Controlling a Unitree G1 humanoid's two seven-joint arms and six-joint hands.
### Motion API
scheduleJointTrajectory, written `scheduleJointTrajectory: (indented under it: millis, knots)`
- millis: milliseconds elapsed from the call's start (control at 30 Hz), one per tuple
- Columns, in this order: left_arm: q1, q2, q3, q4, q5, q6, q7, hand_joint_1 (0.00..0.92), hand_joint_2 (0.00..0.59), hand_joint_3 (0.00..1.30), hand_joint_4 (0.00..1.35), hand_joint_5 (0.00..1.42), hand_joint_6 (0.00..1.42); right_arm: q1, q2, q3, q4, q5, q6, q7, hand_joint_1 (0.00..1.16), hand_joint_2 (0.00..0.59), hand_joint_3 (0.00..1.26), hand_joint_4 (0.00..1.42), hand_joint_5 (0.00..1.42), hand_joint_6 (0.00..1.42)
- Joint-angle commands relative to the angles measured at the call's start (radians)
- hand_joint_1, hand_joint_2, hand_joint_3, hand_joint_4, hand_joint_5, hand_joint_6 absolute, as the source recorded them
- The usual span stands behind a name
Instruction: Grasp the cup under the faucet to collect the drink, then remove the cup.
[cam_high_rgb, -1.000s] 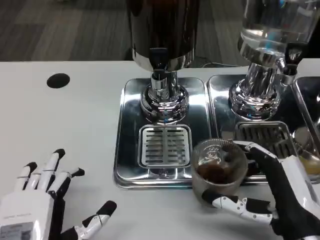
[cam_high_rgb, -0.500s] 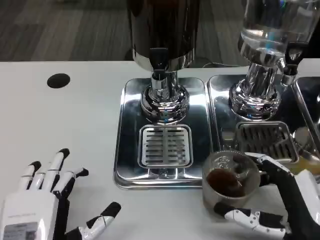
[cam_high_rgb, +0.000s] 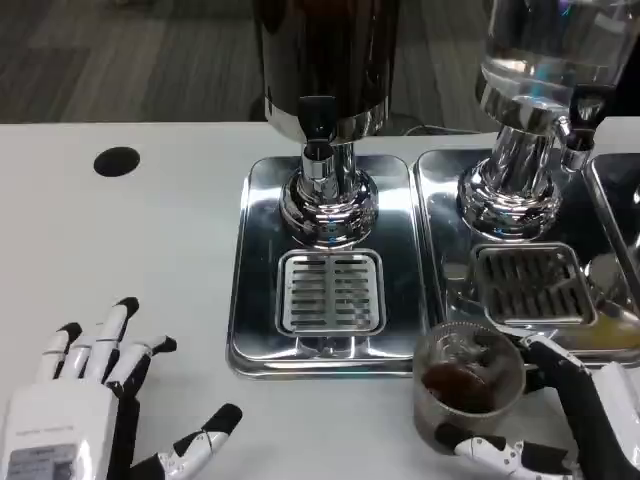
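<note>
A clear plastic cup with dark brown drink in its bottom stands at the table's near edge, just in front of the steel trays. My right hand grips it from the right, thumb against its near side and fingers wrapped around its far side. The dark dispenser's faucet is at top centre, above a slotted drain grate in its steel drip tray. My left hand hovers above the table at bottom left, fingers spread, holding nothing.
A second dispenser with a clear tank stands on its own steel tray and grate at the right. A black round hole marks the table at the far left.
My right hand has drawn the cup towards me and to the right, off the tray edge onto the table near the front. The left hand has barely shifted.
</note>
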Motion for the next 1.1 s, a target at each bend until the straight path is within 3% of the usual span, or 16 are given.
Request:
scheduleJointTrajectory:
  millis: [33,667,1100]
  knots:
    - [0.006,0.006,0.003,-0.011,0.003,0.002,-0.009,0.0,0.137,0.42,0.0,0.22,0.15,-0.023,-0.003,0.004,0.011,0.006,-0.047,-0.016,0.77,0.153,0.48,0.63,0.55,0.47]
    - [-0.006,0.009,0.008,0.003,-0.02,-0.008,-0.023,0.0,0.139,0.43,0.0,0.22,0.15,-0.043,-0.02,0.006,0.056,0.069,-0.094,0.043,0.7,0.132,0.27,0.37,0.4,0.39]
    - [-0.005,0.007,0.007,0.006,-0.016,-0.009,-0.021,0.0,0.134,0.45,0.0,0.22,0.15,-0.043,-0.024,0.002,0.078,0.066,-0.135,0.045,0.67,0.131,0.2,0.24,0.33,0.37]
